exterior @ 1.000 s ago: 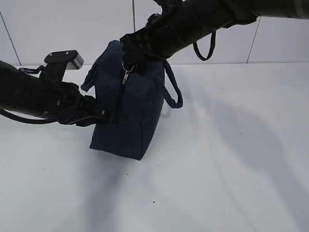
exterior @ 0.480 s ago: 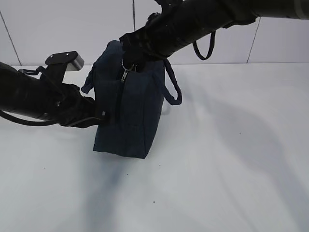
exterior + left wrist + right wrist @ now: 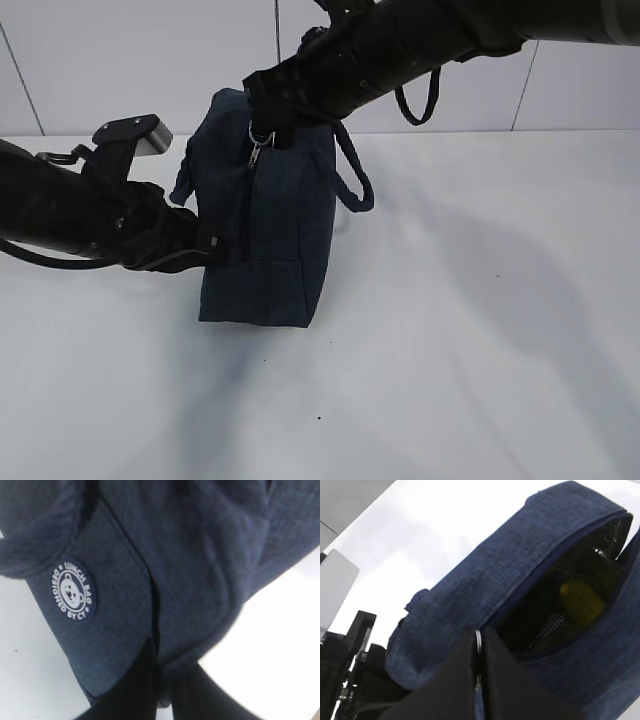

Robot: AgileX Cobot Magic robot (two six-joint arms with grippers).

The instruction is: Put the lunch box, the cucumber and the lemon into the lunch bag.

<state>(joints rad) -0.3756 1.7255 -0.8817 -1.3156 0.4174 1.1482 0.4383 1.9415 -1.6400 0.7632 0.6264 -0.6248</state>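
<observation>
A white desk point(image 3: 480, 360) fills the foreground of the exterior view, bare on its near edge and right side. Toward the middle-left, closer to the far edge, a dark navy lunch bag point(image 3: 268, 240) stands upright on its base. The left tool point(image 3: 222, 250) reaches in from the left edge and is clamped together on the bag's fabric low on its left side; the left wrist view shows its black fingers point(image 3: 145, 690) pinching a fold just beside a round white logo point(image 3: 73, 591). Above, the right tool point(image 3: 262, 128) comes across from the upper right and is closed on the silver zipper ring point(image 3: 478, 641) at the bag's top. A loop handle point(image 3: 356, 180) hangs down the bag's right side. In the right wrist view the zipper gapes partly open, and a yellow lemon point(image 3: 581, 601) shows inside the dark interior. Behind the desk's far edge stands a pale tiled wall point(image 3: 120, 60).
</observation>
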